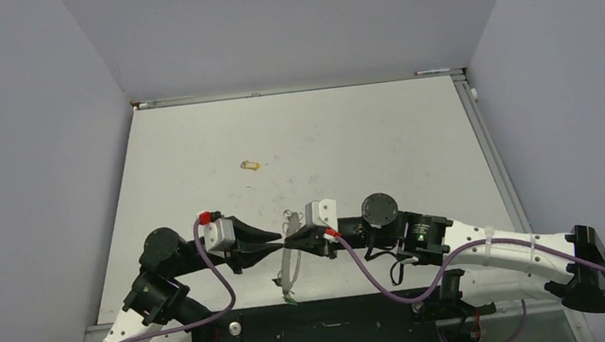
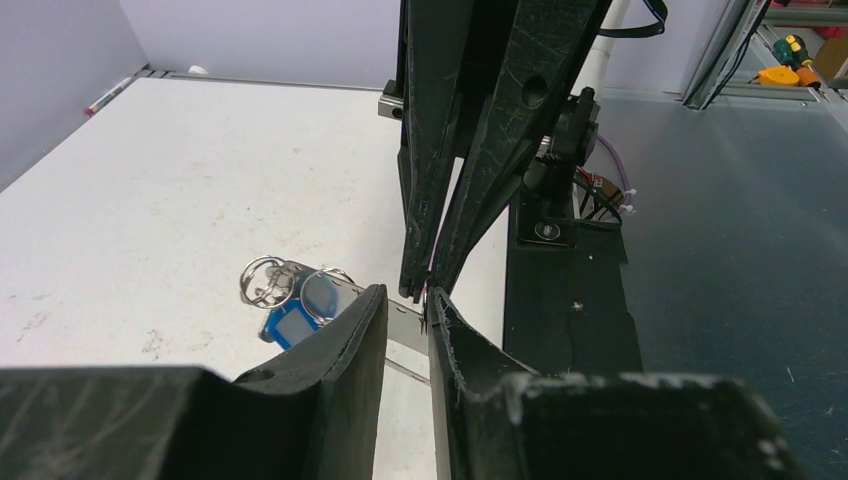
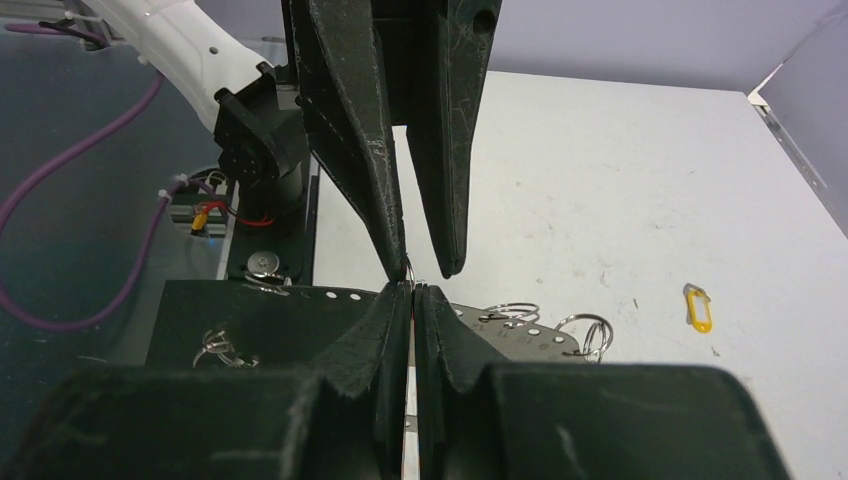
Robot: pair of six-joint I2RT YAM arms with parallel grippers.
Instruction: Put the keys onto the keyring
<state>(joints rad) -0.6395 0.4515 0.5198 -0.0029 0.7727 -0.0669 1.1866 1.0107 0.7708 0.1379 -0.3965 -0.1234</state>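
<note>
My two grippers meet tip to tip over the table's near middle. My right gripper (image 1: 292, 241) (image 3: 411, 290) is shut on the keyring, of which only a short arc of silvery wire (image 3: 410, 268) shows at its tips. My left gripper (image 1: 276, 238) (image 2: 407, 305) is open, with its fingertips (image 3: 395, 265) on either side of that wire. A blue key (image 2: 285, 325) with small rings (image 2: 265, 281) hangs under the grippers. A yellow key (image 1: 250, 165) (image 3: 699, 307) lies alone farther back. A small green key (image 1: 293, 300) hangs at the table's near edge.
A perforated metal strip (image 1: 290, 269) (image 3: 520, 335) runs above the table under both grippers, with small split rings (image 3: 588, 330) at its far end. A black base plate (image 1: 325, 327) sits at the near edge. Grey walls enclose the table.
</note>
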